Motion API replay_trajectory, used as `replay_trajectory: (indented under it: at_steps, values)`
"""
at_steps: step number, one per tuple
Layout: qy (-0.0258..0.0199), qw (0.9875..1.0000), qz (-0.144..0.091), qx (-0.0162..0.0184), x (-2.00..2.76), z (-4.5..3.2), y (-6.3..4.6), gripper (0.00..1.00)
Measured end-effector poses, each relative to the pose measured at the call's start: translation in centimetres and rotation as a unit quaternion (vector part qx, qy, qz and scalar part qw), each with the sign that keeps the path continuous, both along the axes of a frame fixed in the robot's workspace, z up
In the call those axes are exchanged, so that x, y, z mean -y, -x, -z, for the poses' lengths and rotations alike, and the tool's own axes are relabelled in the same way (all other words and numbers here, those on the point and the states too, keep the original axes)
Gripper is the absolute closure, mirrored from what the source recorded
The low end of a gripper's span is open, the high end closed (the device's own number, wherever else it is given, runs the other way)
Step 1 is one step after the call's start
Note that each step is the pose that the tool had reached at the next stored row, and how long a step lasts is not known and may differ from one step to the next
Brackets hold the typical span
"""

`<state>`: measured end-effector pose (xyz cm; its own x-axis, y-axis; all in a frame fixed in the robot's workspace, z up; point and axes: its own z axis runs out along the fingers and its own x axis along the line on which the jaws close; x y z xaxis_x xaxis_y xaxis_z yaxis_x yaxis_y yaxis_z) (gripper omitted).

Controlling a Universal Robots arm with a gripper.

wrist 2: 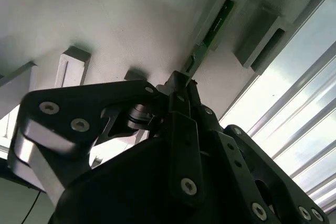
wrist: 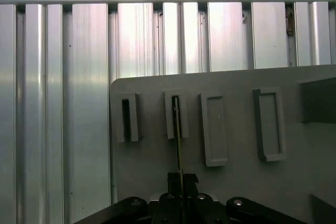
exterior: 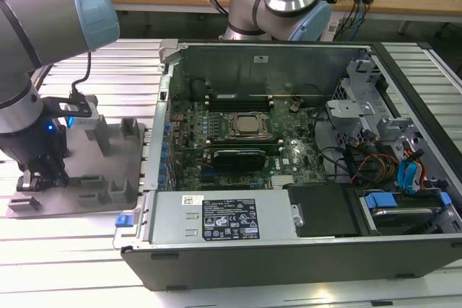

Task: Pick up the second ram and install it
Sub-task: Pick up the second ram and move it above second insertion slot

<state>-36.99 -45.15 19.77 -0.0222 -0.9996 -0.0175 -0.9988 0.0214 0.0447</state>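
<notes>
Gripper (exterior: 35, 178) sits low over the grey tray (exterior: 86, 191) at the exterior view's left, outside the open case (exterior: 238, 225). The arm (exterior: 43, 27) bends down to it from above.

Jaws are closed on the ram (wrist 2: 214, 24), pinching the near end of the thin green stick, as seen in both wrist views. In the second wrist view the stick runs from the gripper (wrist 2: 181, 85) to a slot block on the tray, with its far end inside the block's frame. In the first wrist view the ram (wrist: 177, 129) is edge-on, a thin line from the gripper (wrist: 178, 184) into the slot block (wrist: 176, 114). Cannot tell if it is fully seated or partly lifted.

On one side of that block is a second slot block (wrist: 127, 118). On the other side are two flat blocks (wrist: 214, 129). The tray (wrist: 236, 192) lies on a slatted aluminium table (wrist: 63, 103).

The motherboard (exterior: 289, 156) lies in the case with the CPU socket (exterior: 247, 126) near its middle, well apart from the gripper and ram.
</notes>
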Motion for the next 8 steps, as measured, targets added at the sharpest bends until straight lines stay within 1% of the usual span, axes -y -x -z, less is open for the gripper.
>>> replay_trajectory:
  at_steps: [8]
  values:
    - [0.0, 1.0, 0.0, 0.0, 0.0, 0.03, 0.0, 0.89]
